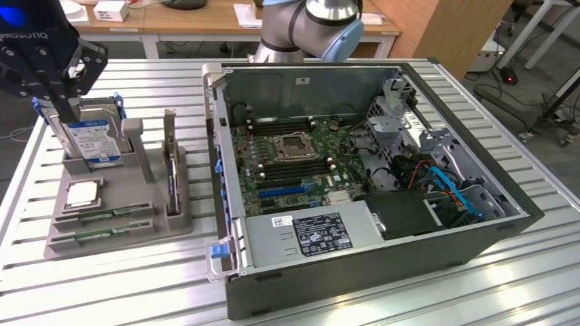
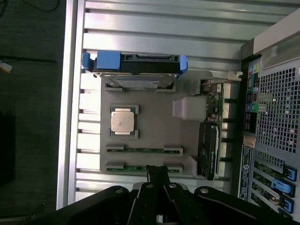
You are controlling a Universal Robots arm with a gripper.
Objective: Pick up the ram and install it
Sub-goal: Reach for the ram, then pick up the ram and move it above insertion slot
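Ram (image 1: 102,236) lies flat in a slot at one end of the gray holder (image 1: 56,248), on the silver counter (image 1: 109,288). A second ram stick (image 1: 107,217) lies just beside it, one slot further into the holder. Both are thin and green.

The tool (image 1: 64,112) hangs in the air above the holder. In the exterior view it is up over the holder's other end. Its two tips are pressed together and hold nothing. In the wrist view the tool (image 2: 157,174) looks down on the ram (image 2: 136,168), the second ram stick (image 2: 143,150) and the holder (image 2: 154,129).

A silver hard drive (image 1: 95,142) with blue side pieces stands tall at the holder's far end, away from the ram. A small square silver chip (image 1: 81,193) sits in the middle of the holder, between the hard drive and the sticks. A dark card (image 1: 170,170) stands up on its edge along one side of the holder. An open computer case (image 1: 363,275) sits near that same side, so the card is between the sticks and the case.
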